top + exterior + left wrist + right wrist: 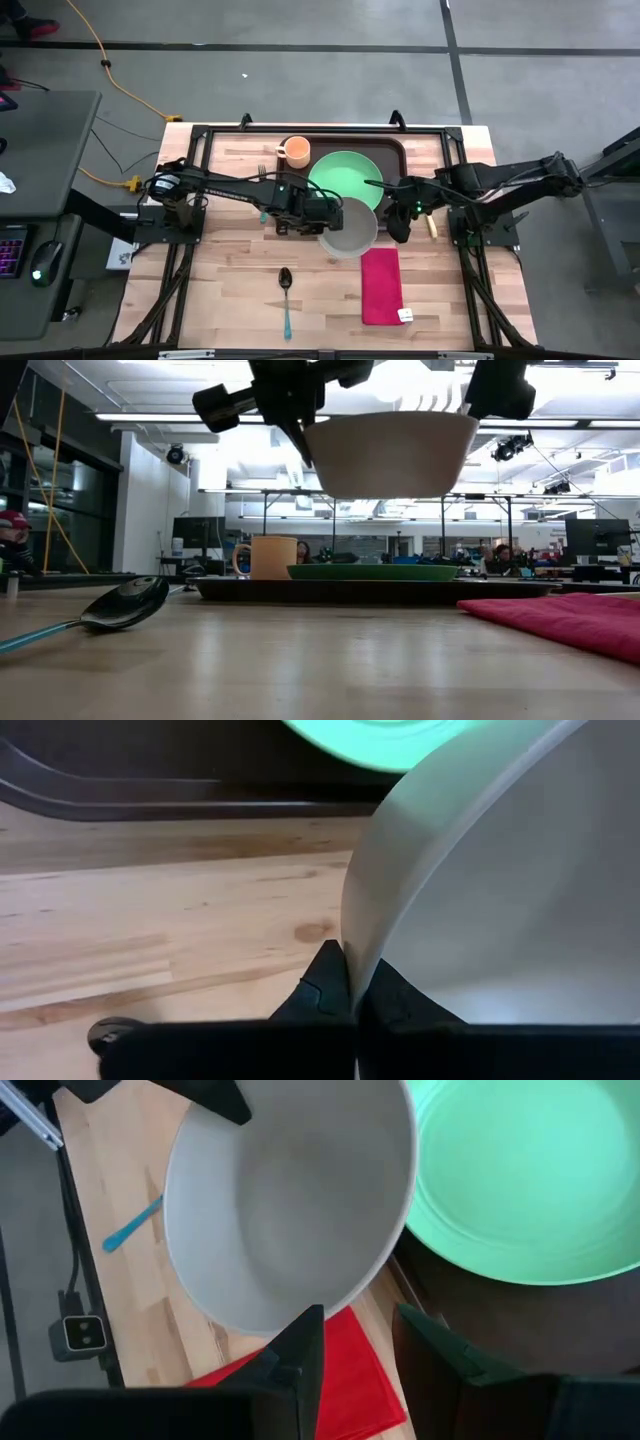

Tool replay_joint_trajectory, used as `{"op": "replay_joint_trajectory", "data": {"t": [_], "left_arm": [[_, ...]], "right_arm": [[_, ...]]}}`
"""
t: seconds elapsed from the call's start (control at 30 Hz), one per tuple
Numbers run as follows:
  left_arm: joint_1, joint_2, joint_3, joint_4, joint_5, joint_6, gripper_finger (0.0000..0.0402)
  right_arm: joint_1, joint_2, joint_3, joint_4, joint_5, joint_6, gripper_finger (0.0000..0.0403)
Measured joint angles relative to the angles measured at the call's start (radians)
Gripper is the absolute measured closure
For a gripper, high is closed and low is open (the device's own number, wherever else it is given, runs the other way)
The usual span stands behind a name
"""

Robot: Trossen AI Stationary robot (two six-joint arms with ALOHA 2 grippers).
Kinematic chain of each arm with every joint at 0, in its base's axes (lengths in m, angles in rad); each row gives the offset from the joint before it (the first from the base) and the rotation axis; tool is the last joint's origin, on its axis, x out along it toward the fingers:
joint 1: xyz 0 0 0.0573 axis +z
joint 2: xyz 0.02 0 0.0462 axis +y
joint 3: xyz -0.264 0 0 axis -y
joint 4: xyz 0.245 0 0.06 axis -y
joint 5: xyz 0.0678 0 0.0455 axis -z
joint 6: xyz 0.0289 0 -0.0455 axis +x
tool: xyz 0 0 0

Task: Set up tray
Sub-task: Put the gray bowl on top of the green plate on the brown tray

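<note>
Closest to you on the wooden surface (240, 270) lie the spoon (286, 292) with its blue handle and the red napkin (381, 286), side by side but apart. Neither one is on the tray yet.

Just past them, your left gripper (318, 214) has its jaws clenched on the rim of the grey bowl (348, 227). You can see from the low camera that the bowl hangs in the air, well above the wood. From above, it sits partly over the near edge of the tray and a bit over the green plate (343, 177).

Your right gripper (399, 226) waits just beside the bowl on the other side. Its jaws are released and hold nothing.

Farther back is the tray (395, 148), big and dark brown, at the far side of the surface. The green plate is on it, and so is the pale orange mug (295, 152), off to the left side of the plate.

So you look to be in the middle of bringing the bowl over. Next, I think you need to pass it to your right gripper. Keep it level and let go only as the right jaws close on it. Watch the right arm, because it is very close.
</note>
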Motion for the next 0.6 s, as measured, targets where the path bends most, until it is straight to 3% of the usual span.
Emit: {"op": "replay_joint_trajectory", "data": {"t": [0.23, 0.6], "left_arm": [[0.011, 0.000, 0.000, 0.000, -0.016, 0.001, 0.0384], [0.030, 0.000, 0.000, 0.035, -0.032, 0.001, 0.0384]], "right_arm": [[-0.023, 0.001, 0.000, -0.001, -0.020, 0.000, 0.0304], [-0.059, 0.014, -0.001, 0.003, 0.042, 0.002, 0.0304]]}}
